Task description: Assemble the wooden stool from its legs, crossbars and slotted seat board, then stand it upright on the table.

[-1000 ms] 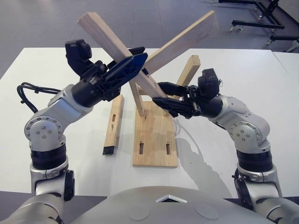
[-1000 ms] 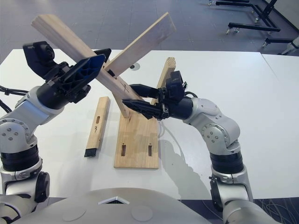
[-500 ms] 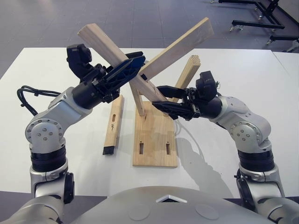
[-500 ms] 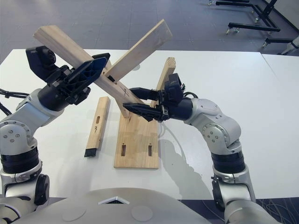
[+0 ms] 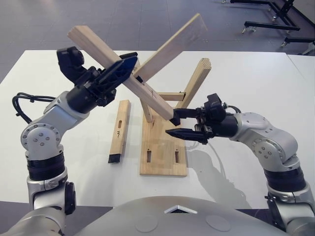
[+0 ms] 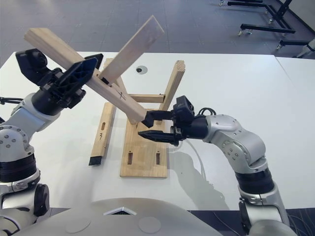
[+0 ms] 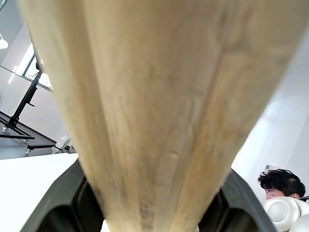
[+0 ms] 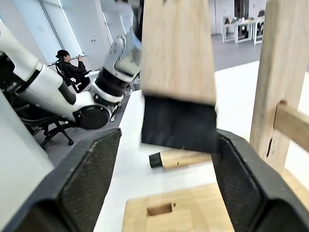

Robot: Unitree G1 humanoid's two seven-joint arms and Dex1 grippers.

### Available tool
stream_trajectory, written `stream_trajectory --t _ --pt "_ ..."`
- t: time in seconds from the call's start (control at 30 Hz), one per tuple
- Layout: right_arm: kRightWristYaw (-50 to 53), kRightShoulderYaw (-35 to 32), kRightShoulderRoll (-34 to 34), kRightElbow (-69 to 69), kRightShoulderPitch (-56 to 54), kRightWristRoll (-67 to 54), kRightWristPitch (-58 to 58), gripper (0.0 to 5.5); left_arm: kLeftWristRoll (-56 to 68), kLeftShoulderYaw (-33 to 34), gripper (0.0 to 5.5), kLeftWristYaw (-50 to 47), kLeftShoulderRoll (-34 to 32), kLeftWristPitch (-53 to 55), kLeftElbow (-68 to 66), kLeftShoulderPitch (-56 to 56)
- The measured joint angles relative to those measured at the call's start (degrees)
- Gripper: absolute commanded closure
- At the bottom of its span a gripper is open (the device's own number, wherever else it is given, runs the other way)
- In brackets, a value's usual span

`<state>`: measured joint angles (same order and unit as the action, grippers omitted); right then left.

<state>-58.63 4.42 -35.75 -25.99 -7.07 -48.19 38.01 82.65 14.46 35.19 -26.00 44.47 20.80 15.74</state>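
1. Right gripper (image 5: 172, 122), centre of the head frame: jaws spread wide, one finger above and one below, nothing pinched. In the right wrist frame the two dark pads (image 8: 89, 183) stand at either side with a clear gap to the wood on the left only
2. Between those fingers sits the black-capped end (image 8: 178, 123) of the long leg (image 5: 106, 58), in the air just above the seat board
3. Left gripper (image 5: 127, 65), upper left of the frame: jaws pressed onto the long leg at mid-length. In the left wrist frame the wood runs between the pads
4. Long leg slants from the upper left corner down to frame centre. A crossbar meets it just beside the left gripper and rises toward the upper right, making an X held off the table. Joint itself not readable
5. Seat board (image 5: 162, 160) lies flat on the white table (image 5: 246, 73), lower centre, two slots open at its near end
6. At its far end two legs stand: one tilted, right of centre (image 5: 197, 81); one shorter-looking behind the long leg (image 5: 145, 109). A crossbar (image 5: 170, 96) runs between them
7. Loose leg (image 5: 119, 129) lies flat just left of the board, black cap toward the bottom of the frame
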Motion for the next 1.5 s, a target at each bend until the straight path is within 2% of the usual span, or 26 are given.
stream_trajectory --t 0.17,0.37,0.47,0.57,0.77,1.0,1.2,1.5 --pt "-1.2 -3.6 -2.0 0.5 0.8 -0.3 -0.1 1.08 -0.4 1.9 3.39 1.1 -1.0 -0.2 -0.3 0.2" --pt "-3.2 -14.5 -5.0 4.9 1.8 -3.8 -0.7 0.10 -5.3 2.3 3.39 6.3 -5.5 -0.5 4.3 -3.6" --pt "-1.8 -22.4 -4.8 11.6 -1.3 -7.9 -0.8 0.10 -12.8 1.9 3.39 12.3 -10.1 -1.7 7.7 -8.0" --pt "-0.3 -25.5 -3.9 15.6 -6.4 -10.9 -1.0 0.10 -17.0 0.4 3.39 14.7 -10.8 -3.5 9.3 -10.9" --pt "4.3 -25.9 -3.1 24.5 -16.2 -9.5 -2.0 0.10 -26.4 -6.5 3.39 16.7 -10.4 -7.7 11.6 -14.1" --pt "4.5 -21.8 -1.6 30.3 -24.1 -5.8 -1.7 0.10 -37.9 -15.1 3.39 21.1 -11.5 -12.7 11.9 -12.3" --pt "2.9 -19.4 -1.7 31.3 -25.7 -4.7 1.1 0.10 -36.7 -13.6 3.39 20.6 -13.3 -12.2 15.3 -12.0" --pt "1.5 -18.1 -1.7 31.7 -26.0 -4.0 4.5 0.10 -33.8 -12.6 3.39 17.2 -15.1 -10.0 22.3 -20.0"
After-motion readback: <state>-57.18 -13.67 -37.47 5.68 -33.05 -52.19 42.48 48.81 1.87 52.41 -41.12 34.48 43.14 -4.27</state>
